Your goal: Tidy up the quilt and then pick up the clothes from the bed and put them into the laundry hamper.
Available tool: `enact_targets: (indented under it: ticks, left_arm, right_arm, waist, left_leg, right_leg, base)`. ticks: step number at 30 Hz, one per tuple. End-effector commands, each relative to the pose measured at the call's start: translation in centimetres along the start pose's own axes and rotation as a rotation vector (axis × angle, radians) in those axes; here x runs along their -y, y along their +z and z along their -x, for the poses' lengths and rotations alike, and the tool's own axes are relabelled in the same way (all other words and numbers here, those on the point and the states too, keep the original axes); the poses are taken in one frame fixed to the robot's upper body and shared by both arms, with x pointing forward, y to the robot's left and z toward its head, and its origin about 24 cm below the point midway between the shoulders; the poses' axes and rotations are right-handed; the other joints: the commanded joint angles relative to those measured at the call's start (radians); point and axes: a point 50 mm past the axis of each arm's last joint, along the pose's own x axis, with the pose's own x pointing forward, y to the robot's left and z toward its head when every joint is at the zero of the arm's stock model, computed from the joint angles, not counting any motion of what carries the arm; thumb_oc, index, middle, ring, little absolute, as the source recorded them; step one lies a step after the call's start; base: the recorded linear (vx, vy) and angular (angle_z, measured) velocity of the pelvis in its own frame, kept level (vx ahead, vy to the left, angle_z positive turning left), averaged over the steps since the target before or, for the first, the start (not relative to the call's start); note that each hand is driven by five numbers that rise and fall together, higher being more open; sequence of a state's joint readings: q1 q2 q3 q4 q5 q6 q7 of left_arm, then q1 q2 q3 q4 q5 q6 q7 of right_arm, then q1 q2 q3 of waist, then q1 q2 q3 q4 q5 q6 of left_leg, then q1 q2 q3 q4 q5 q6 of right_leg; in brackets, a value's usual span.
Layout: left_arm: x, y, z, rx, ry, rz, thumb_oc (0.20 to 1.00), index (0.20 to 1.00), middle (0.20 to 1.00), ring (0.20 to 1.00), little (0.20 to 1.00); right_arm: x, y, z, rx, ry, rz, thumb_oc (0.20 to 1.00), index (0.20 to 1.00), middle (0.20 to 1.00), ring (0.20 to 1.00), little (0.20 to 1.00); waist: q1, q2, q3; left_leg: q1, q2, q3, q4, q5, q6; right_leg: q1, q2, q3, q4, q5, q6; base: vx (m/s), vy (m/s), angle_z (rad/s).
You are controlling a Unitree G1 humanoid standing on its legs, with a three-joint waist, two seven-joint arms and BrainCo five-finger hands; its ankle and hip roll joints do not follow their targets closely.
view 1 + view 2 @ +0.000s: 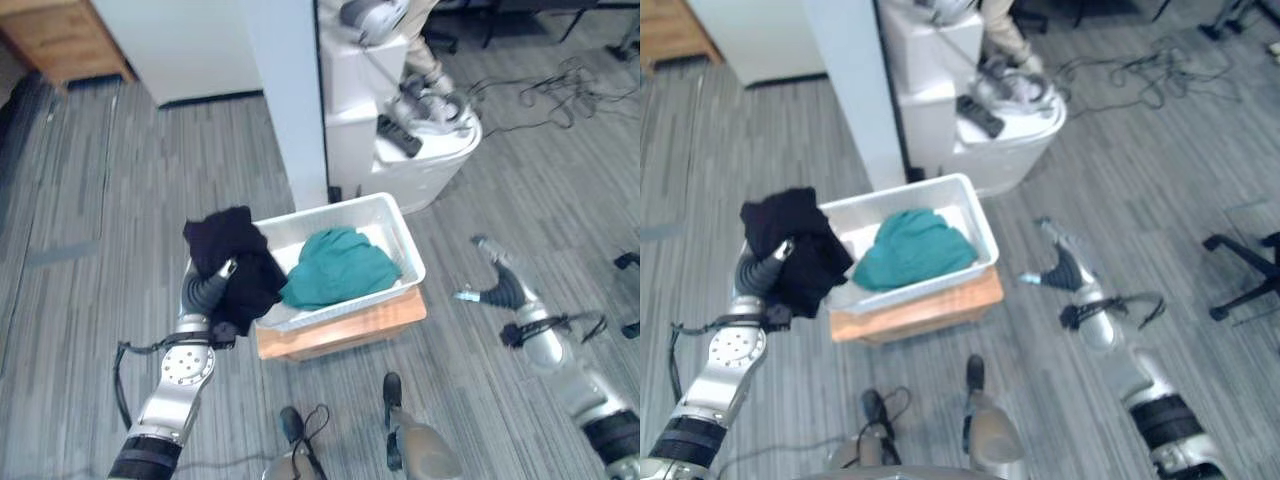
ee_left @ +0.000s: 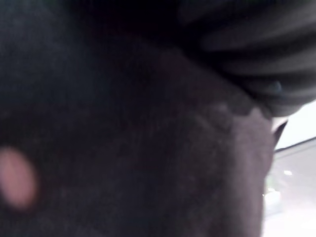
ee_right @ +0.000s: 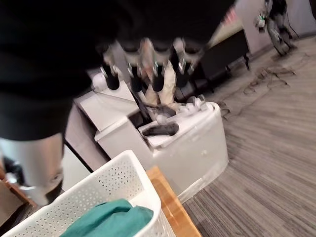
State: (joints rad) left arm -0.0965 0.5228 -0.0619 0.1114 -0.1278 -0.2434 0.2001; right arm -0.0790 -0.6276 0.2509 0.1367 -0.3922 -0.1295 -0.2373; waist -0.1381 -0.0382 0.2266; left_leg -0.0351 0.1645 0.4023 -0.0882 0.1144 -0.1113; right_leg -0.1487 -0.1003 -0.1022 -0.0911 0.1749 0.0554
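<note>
Black garment (image 1: 235, 265) hangs bunched from the left hand (image 1: 205, 290), whose fingers are curled into the cloth, raised at the near-left corner of the white laundry hamper (image 1: 405, 245). Judged purpose: the height lets the cloth clear the rim before release. A teal garment (image 1: 340, 265) already lies inside. The hamper rests on a wooden stand (image 1: 345, 325), which lifts it toward arm reach. Right hand (image 1: 497, 280) is held well apart over the floor, fingers straight, holding nothing. No readable writing or label is visible
</note>
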Motion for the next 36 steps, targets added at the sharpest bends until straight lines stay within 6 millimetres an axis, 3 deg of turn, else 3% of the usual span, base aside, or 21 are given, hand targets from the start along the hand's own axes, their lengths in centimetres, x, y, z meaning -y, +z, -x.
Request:
enact_targets:
  ticks: [1,4,5,7,9,11,15,16,20,21,22,23,25,26,30,33,36]
  left_arm:
    - [-0.2,4.0,-3.0,0.213,0.074,0.027,0.200,0.200,0.200,0.200,0.200]
    - [0.4,5.8,-4.8,0.274,0.087,-0.005,0.200,0.200,0.200,0.200,0.200]
    - [0.9,5.8,-5.7,0.262,0.076,-0.079,0.200,0.200,0.200,0.200,0.200]
    - [1.1,5.7,-6.0,0.256,0.071,-0.103,0.200,0.200,0.200,0.200,0.200]
    - [2.4,4.3,-7.0,0.173,0.036,-0.133,0.200,0.200,0.200,0.200,0.200]
    - [2.9,4.1,-7.3,0.158,0.022,-0.139,0.200,0.200,0.200,0.200,0.200]
    - [5.1,2.2,-6.9,0.060,-0.052,-0.151,0.200,0.200,0.200,0.200,0.200]
    - [6.3,0.8,-6.5,0.001,-0.079,-0.177,0.200,0.200,0.200,0.200,0.200]
    - [6.4,-0.6,-6.4,-0.066,-0.058,-0.198,0.200,0.200,0.200,0.200,0.200]
    - [6.3,-1.2,-6.2,-0.097,-0.035,-0.190,0.341,0.341,0.341,0.341,0.341]
    - [6.3,-1.2,-6.2,-0.097,-0.034,-0.190,0.341,0.341,0.341,0.341,0.341]
    - [6.2,-2.3,-5.8,-0.174,-0.001,-0.114,1.000,1.000,1.000,1.000,1.000]
    - [6.1,-2.3,-5.7,-0.179,0.014,-0.061,1.000,1.000,1.000,1.000,1.000]
    - [5.3,-3.0,-4.8,-0.227,0.102,0.139,1.000,1.000,1.000,1.000,1.000]
    - [4.0,-4.6,-3.2,-0.296,0.214,0.342,1.000,1.000,1.000,1.000,1.000]
    - [1.6,-5.1,-2.2,-0.292,0.466,0.630,1.000,1.000,1.000,1.000,1.000]
    - [0.4,-4.7,-1.8,-0.246,0.529,0.686,1.000,1.000,1.000,1.000,1.000]
  right_arm:
    - [1.4,1.0,-0.9,0.069,-0.061,0.015,1.000,1.000,1.000,1.000,1.000]
    - [-0.5,-0.2,0.7,-0.005,-0.007,-0.036,1.000,1.000,1.000,1.000,1.000]
    - [-1.3,-0.8,1.5,-0.040,0.027,-0.054,1.000,1.000,1.000,1.000,1.000]
    - [-1.4,-1.0,1.7,-0.051,0.033,-0.055,1.000,1.000,1.000,1.000,1.000]
    - [-1.8,-1.1,1.9,-0.061,0.048,-0.054,1.000,1.000,1.000,1.000,1.000]
    - [-1.8,-1.1,1.8,-0.062,0.047,-0.052,1.000,1.000,1.000,1.000,1.000]
    - [-1.8,-0.8,0.7,-0.060,0.021,-0.045,1.000,1.000,1.000,1.000,1.000]
    - [-2.1,-0.2,-0.3,-0.054,-0.006,-0.066,1.000,1.000,1.000,1.000,1.000]
    - [-2.6,0.1,-1.2,-0.058,-0.027,-0.068,1.000,1.000,1.000,1.000,1.000]
    - [-3.0,0.0,-1.3,-0.072,-0.028,-0.071,1.000,1.000,1.000,1.000,1.000]
    - [-3.0,0.0,-1.3,-0.072,-0.028,-0.071,1.000,1.000,1.000,1.000,1.000]
    - [-3.8,-0.3,-1.2,-0.105,-0.017,-0.087,1.000,1.000,1.000,1.000,1.000]
    - [-4.2,-0.5,-1.0,-0.122,-0.006,-0.084,1.000,1.000,1.000,1.000,1.000]
    - [-5.3,-1.8,0.0,-0.186,0.045,-0.054,1.000,1.000,1.000,1.000,1.000]
    - [-6.4,-3.1,1.5,-0.252,0.106,-0.050,1.000,1.000,1.000,1.000,1.000]
    - [-7.5,-4.4,3.5,-0.320,0.181,-0.033,1.000,1.000,1.000,1.000,1.000]
    - [-8.7,-5.4,4.7,-0.380,0.239,-0.010,1.000,1.000,1.000,1.000,1.000]
  waist:
    - [-0.011,0.059,-0.039]
    - [-0.054,0.068,-0.047]
    - [-0.081,0.075,-0.049]
    - [-0.088,0.077,-0.049]
    - [-0.121,0.084,-0.038]
    - [-0.127,0.087,-0.032]
    - [-0.147,0.095,0.008]
    - [-0.151,0.094,0.042]
    - [-0.145,0.087,0.069]
    - [-0.141,0.082,0.073]
    - [-0.141,0.082,0.073]
    - [-0.133,0.076,0.078]
    - [-0.128,0.074,0.077]
    - [-0.109,0.071,0.069]
    - [-0.099,0.069,0.046]
    - [-0.081,0.066,0.008]
    - [-0.065,0.060,-0.009]
  left_leg:
    - [0.059,0.039,0.006,0.001,-0.085,-0.022]
    - [0.073,0.037,0.022,0.001,-0.090,-0.022]
    - [0.084,0.033,0.036,0.001,-0.099,-0.023]
    - [0.087,0.032,0.041,0.001,-0.100,-0.023]
    - [0.080,0.029,0.058,0.001,-0.100,-0.024]
    - [0.074,0.027,0.062,0.001,-0.099,-0.024]
    - [0.048,0.020,0.076,0.001,-0.093,-0.022]
    - [0.024,0.019,0.082,0.001,-0.085,-0.021]
    - [-0.008,0.020,0.086,0.001,-0.075,-0.022]
    - [-0.018,0.023,0.086,0.001,-0.072,-0.023]
    - [-0.018,0.023,0.086,0.001,-0.072,-0.023]
    - [-0.027,0.030,0.085,0.001,-0.064,-0.026]
    - [-0.028,0.032,0.083,0.001,-0.063,-0.027]
    - [-0.022,0.038,0.078,0.001,-0.061,-0.030]
    - [-0.005,0.042,0.069,0.001,-0.063,-0.033]
    - [0.027,0.045,0.055,0.001,-0.070,-0.035]
    - [0.048,0.045,0.037,0.001,-0.077,-0.036]
  right_leg:
    - [0.056,-0.079,-0.011,0.004,-0.136,0.121]
    - [0.058,-0.078,0.002,0.004,-0.135,0.124]
    - [0.058,-0.077,0.011,0.004,-0.137,0.128]
    - [0.057,-0.078,0.014,0.004,-0.136,0.130]
    - [0.035,-0.078,0.035,0.004,-0.125,0.134]
    - [0.023,-0.078,0.044,0.004,-0.121,0.135]
    - [-0.025,-0.080,0.070,0.004,-0.104,0.137]
    - [-0.060,-0.082,0.082,0.004,-0.091,0.137]
    - [-0.094,-0.080,0.087,0.004,-0.078,0.138]
    - [-0.101,-0.080,0.084,0.004,-0.076,0.137]
    - [-0.102,-0.080,0.084,0.004,-0.076,0.137]
    - [-0.107,-0.076,0.081,0.004,-0.074,0.133]
    - [-0.108,-0.075,0.078,0.004,-0.074,0.132]
    - [-0.097,-0.074,0.064,0.004,-0.079,0.127]
    - [-0.072,-0.070,0.052,0.004,-0.092,0.120]
    - [-0.025,-0.066,0.034,0.004,-0.109,0.114]
    - [0.011,-0.066,0.021,0.004,-0.123,0.111]
  base:
    - [0.04,0.012,-0.16]
    - [0.06,0.025,-0.19]
    - [0.06,0.038,-0.13]
    - [0.04,0.022,-0.15]
    - [-0.01,0.019,-0.26]
    - [-0.04,0.016,-0.22]
    - [-0.08,0.029,-0.31]
    - [-0.10,0.011,-0.15]
    - [-0.07,-0.010,-0.14]
    - [-0.06,-0.033,-0.06]
    - [-0.04,-0.042,-0.03]
    - [-0.03,-0.038,0.02]
    - [-0.01,-0.041,0.01]
    - [0.01,-0.031,-0.01]
    - [0.03,-0.022,0.05]
    - [0.07,-0.034,0.12]
    - [0.05,-0.032,0.29]
